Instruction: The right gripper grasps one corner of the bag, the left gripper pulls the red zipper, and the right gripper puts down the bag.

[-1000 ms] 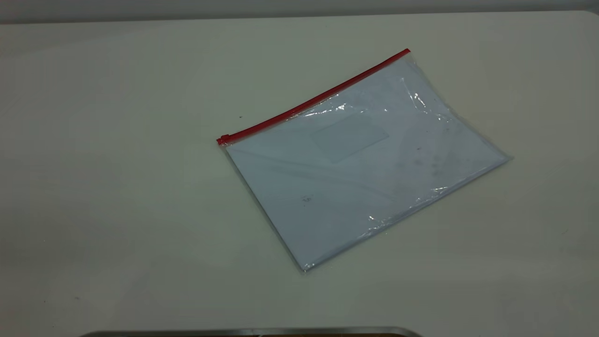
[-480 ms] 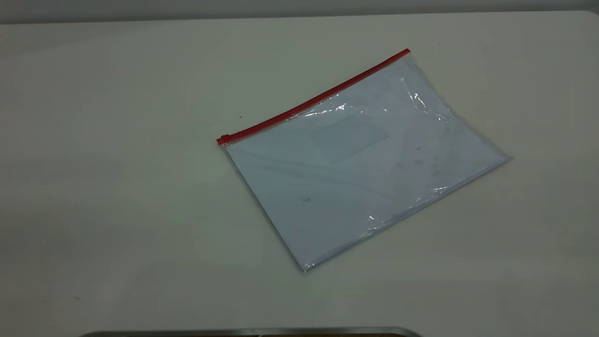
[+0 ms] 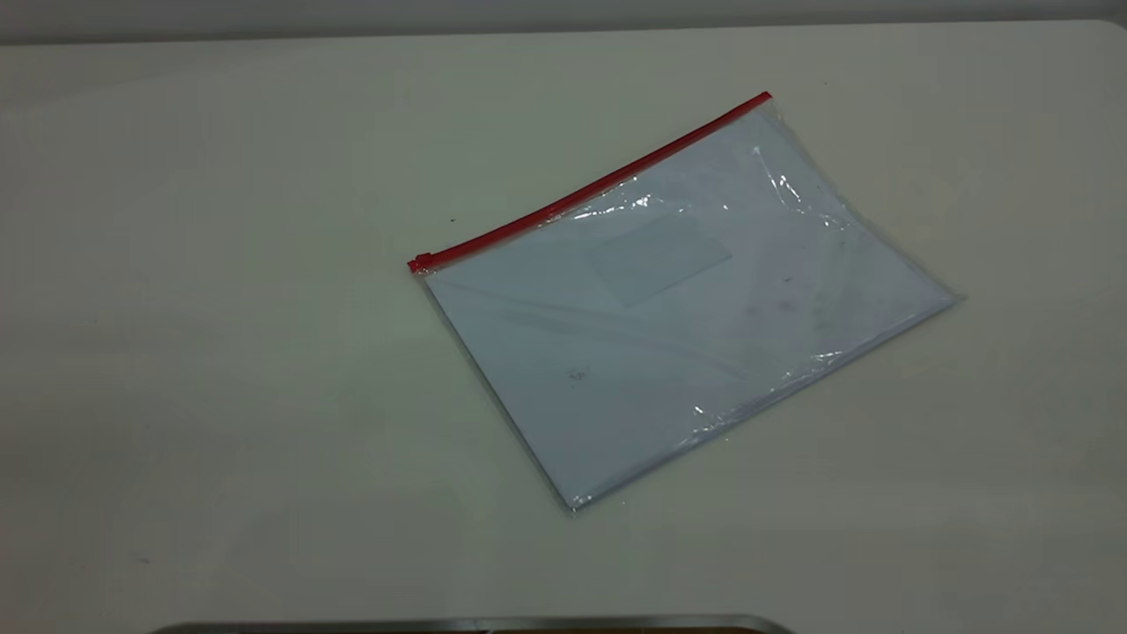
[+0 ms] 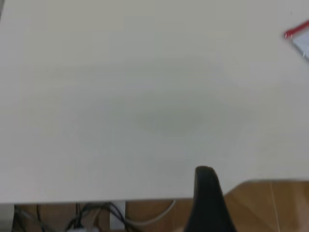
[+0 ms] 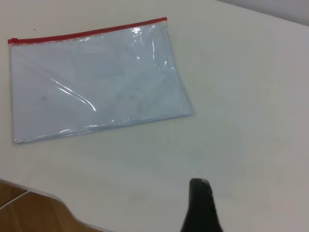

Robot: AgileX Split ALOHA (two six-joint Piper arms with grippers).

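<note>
Lying flat on the surface [image 3: 220,352], toward its far right part: the bag [image 3: 678,308], red zipper [image 3: 590,187] along the far edge, slider at the left end. No arm here, nothing grasped, all three steps left.

Seen from the left wrist: only one dark finger of the left gripper [image 4: 208,200] over the near edge; opening not possible to tell.

Seen from the right wrist: same for the right gripper [image 5: 203,205], well apart from the bag.
</note>
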